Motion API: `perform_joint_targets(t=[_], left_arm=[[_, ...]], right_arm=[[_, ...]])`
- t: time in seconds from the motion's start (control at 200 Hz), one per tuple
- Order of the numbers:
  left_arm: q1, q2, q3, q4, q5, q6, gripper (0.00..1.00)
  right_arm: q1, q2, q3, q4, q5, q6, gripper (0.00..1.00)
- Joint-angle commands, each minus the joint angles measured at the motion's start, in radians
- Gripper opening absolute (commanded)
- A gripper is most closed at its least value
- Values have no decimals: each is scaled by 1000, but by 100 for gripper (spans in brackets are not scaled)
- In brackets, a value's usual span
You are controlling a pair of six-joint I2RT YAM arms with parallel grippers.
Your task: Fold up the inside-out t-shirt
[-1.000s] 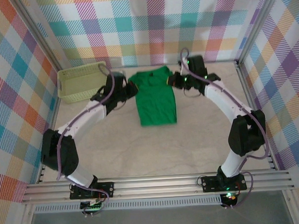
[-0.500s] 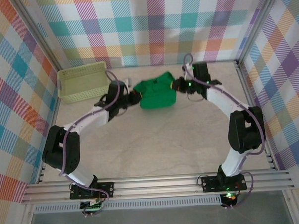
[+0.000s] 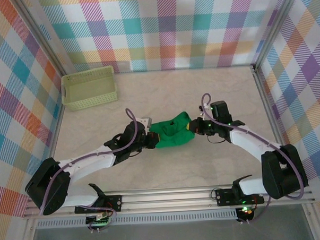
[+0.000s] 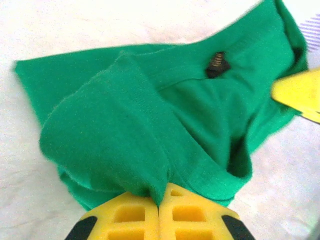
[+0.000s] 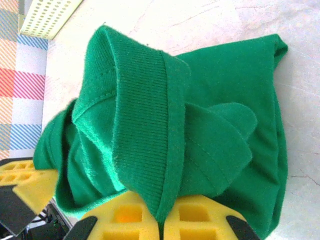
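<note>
Left hand (image 4: 159, 202) and right hand (image 5: 161, 216) each clenched a fold of the t-shirt (image 3: 171, 134) bunched between them; either shallow pinch could slip, spoiling the fold.

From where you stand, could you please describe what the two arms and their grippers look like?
Both the left arm and right arm have white links with bulky black joints, and a thin purple cable runs along each. The left gripper and right gripper carry bright yellow fingers with square cut-outs and black edging.
</note>
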Motion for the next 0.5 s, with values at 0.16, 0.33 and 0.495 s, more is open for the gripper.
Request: perform_joint_targets(t=[0.16, 0.33, 0.495], left_arm=[[8, 56, 59, -32, -310, 0, 0], [37, 182, 122, -44, -304, -10, 0], [82, 269, 168, -40, -285, -10, 0]], right_arm=[[13, 119, 121, 27, 88, -47, 0], [13, 207, 158, -6, 162, -33, 0], [13, 304, 182, 5, 155, -18, 0]])
